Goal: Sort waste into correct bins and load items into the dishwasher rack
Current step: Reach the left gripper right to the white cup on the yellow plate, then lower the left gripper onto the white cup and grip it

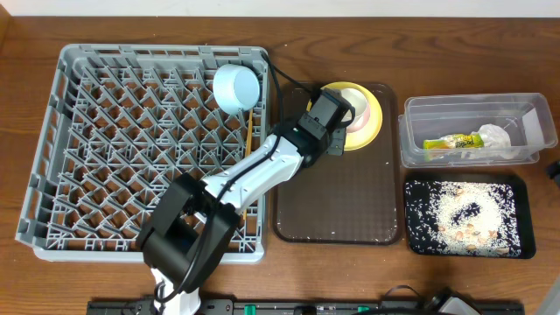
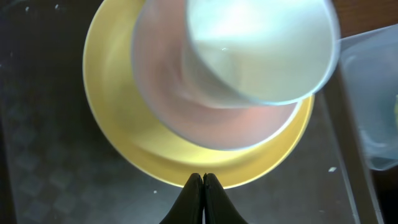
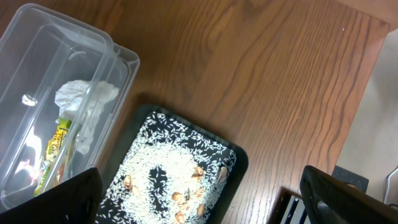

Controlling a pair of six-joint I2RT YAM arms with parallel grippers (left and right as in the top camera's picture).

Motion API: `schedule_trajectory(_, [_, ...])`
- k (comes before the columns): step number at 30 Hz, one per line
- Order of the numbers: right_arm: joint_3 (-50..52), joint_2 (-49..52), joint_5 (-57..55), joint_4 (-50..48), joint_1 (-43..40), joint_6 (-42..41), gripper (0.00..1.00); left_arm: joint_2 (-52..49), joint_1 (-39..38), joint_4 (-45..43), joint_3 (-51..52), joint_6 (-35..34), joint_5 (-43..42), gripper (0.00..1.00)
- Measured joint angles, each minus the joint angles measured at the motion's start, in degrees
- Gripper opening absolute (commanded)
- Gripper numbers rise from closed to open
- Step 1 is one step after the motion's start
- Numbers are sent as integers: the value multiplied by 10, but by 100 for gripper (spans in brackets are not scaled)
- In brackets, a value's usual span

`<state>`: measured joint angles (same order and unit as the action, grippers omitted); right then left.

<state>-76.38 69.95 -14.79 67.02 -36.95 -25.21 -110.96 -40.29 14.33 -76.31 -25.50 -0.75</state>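
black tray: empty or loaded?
Loaded. White rice scraps cover most of the black tray, with a few brownish bits among them.

Robot lab bench: arm [image 1: 262, 171], dishwasher rack [image 1: 87, 140], wooden table [image 1: 455, 52].

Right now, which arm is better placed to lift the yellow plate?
Left, likely: the left gripper sits shut at the rim of the yellow plate, while the right gripper hangs open far off by the black tray.
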Motion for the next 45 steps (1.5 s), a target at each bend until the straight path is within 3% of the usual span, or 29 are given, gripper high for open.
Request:
schedule_trajectory(19, [0, 0, 0, 0, 0, 0, 99, -62, 0, -16, 0, 0, 10, 6])
schedule_trajectory(30, [0, 0, 0, 0, 0, 0, 99, -56, -26, 100, -2, -20, -10, 6])
schedule_trajectory(45, [0, 0, 0, 0, 0, 0, 99, -18, -123, 315, -1, -33, -38, 7])
